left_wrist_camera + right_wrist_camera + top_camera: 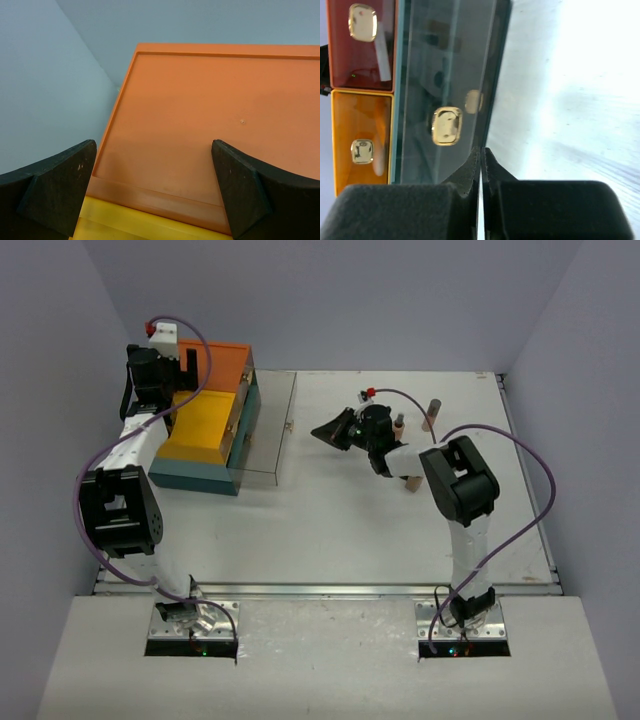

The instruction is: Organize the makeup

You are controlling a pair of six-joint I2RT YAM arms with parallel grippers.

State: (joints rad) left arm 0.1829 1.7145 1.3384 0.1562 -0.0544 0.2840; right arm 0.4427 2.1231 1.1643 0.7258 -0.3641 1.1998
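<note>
Two tan cylindrical bottles (398, 424) (433, 410) stand at the back right of the table. A tan block shows just below my right forearm. The other cosmetics are hidden or out of view. My right gripper (322, 432) is shut and empty, just right of the pulled-out clear drawer (270, 430) of the drawer box (205, 425). In the right wrist view its closed tips (481, 152) sit beside the drawer's gold handle (446, 126), apart from it. My left gripper (190, 368) is open and empty over the box's orange top (200, 110), seen in the left wrist view (155, 190).
The clear drawer sticks out onto the white table (330, 530). The orange (362, 22) and yellow (362, 151) drawer fronts with gold handles are shut. My right arm's elbow (455, 480) lies over the back right, near the bottles. Grey walls close in the table.
</note>
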